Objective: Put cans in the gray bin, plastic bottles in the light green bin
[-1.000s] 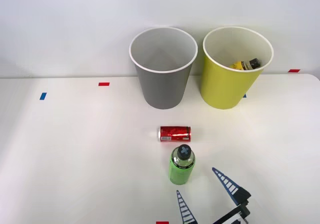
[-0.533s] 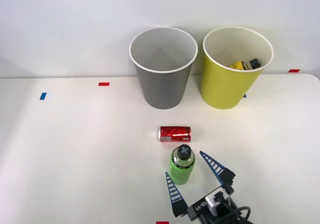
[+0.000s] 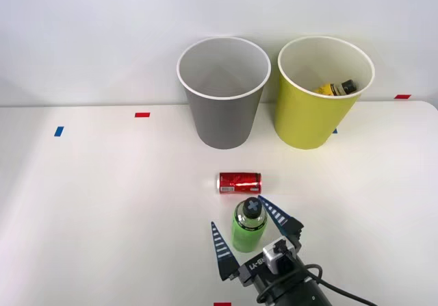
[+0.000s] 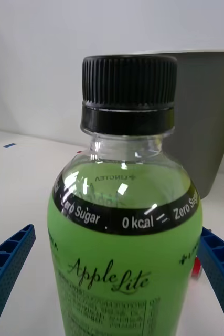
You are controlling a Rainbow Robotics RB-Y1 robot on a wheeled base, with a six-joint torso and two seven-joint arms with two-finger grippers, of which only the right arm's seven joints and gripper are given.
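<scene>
Green-labelled bottle [image 3: 248,225] stands upright on the table [image 3: 102,203], long axis vertical, just at six o'clock of the red can [image 3: 239,183]. Right gripper [image 3: 250,232] is spread, one finger on either side, neither visibly touching; bottle sits at its twelve o'clock.

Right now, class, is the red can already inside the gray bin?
No: the red can lies on the table before the gray bin.

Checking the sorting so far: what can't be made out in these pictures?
- Yellow-labelled plastic bottle in the lime cup-shaped bin, front view: the bin wall hides most of it.
- Small red metal can, wrist view: hidden behind the green-labelled bottle.
- Gray cup-shaped bin floor, front view: out of sight.
</scene>
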